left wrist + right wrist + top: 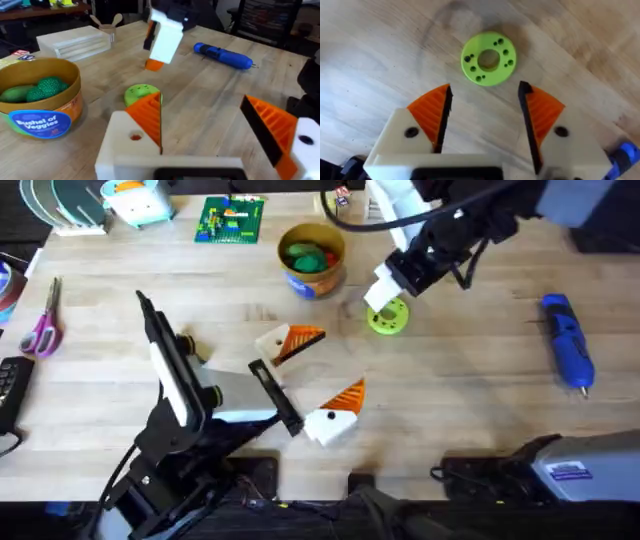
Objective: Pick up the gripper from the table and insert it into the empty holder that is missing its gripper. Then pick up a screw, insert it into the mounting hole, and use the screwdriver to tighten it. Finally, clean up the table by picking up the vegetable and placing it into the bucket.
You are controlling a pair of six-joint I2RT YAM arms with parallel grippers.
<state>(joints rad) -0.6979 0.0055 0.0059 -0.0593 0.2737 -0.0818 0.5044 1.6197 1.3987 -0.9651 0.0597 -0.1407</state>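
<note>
The bucket [312,260] stands near the far edge of the table [480,410], a little left of its middle, a tan-yellow tub with a blue band round its base. Green vegetables [308,256] lie inside it; in the left wrist view its label reads "Bushel of Veggies" [40,124]. Just beside it toward the right, the green round disc with holes [388,317] lies flat on the wood.

The right gripper [385,292] hangs over that disc. In the right wrist view its two white fingers with orange ribbed pads [434,111] stand spread apart, nothing between them, and the disc [488,58] lies on the table beyond the gap.

The screwdriver [568,340], bright blue, lies near the right edge of the table, well apart from the disc, its narrow tip toward the near edge.

The left gripper [315,380] is over the middle of the table, nearer the front edge. Its fingers are spread wide and hold nothing. Both of its white finger blocks carry an orange ribbed wedge; one of the wedges [147,116] is clear in the left wrist view.

At the far left corner stand some pale-coloured items, and a green brick plate with small coloured pieces [231,220] lies at the far edge left of the bucket. Scissors [44,322] with purple handles lie by the left edge.
</note>
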